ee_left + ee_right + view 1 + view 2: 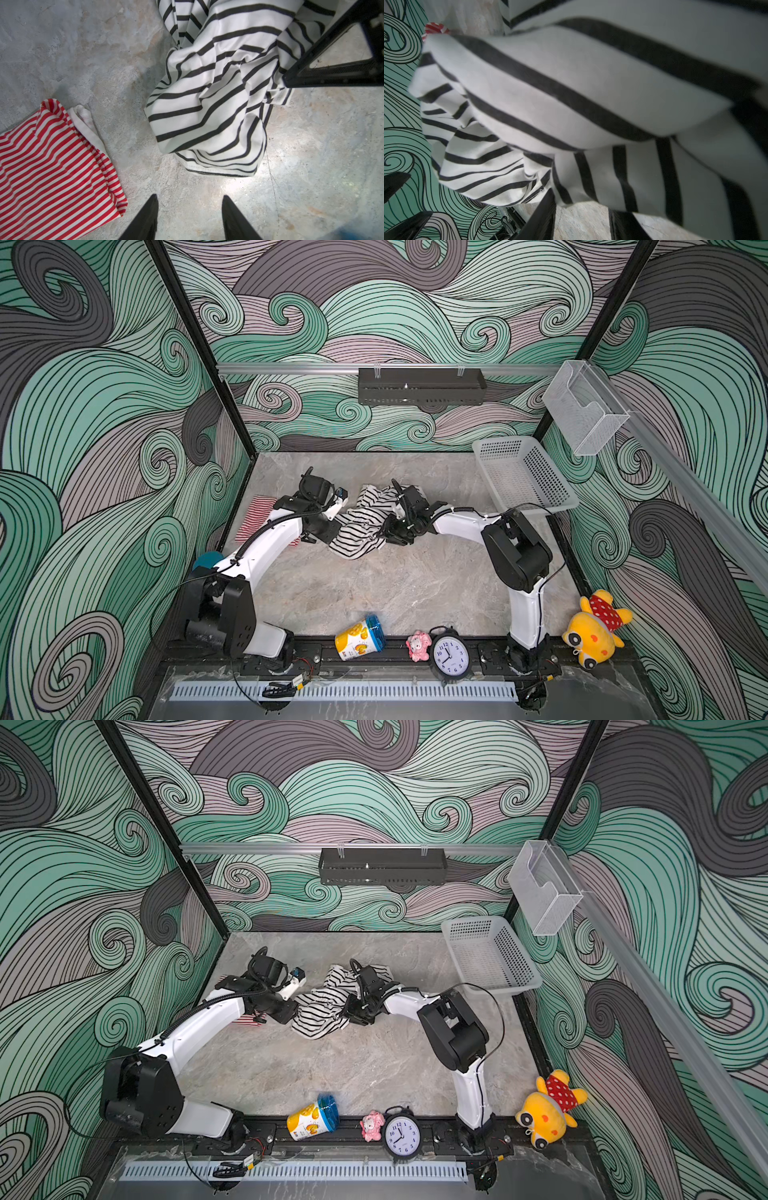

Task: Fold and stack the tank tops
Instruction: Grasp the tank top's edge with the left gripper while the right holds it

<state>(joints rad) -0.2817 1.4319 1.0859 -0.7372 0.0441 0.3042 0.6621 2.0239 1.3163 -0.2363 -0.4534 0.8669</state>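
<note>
Black-and-white striped top (207,104) sits bunched between both grippers, hem just ahead of the open, empty left gripper (190,196); right gripper (380,534) is buried in its folds, can't tell its grip.

- Left arm (266,547): rooted at the near left corner, elbow bent, white forearm slanting up toward the middle of the table.
- Left gripper (190,200): pointing down, both black fingers (145,218) clearly apart, nothing between them.
- Right arm (457,524): rooted at the near right, upright at first, then bent sharply at the dark elbow and stretched leftward, low over the table.
- Right gripper (581,207): turned toward the left gripper, close to it but not touching; fingers partly apart, tips covered, so grip not clear.
</note>
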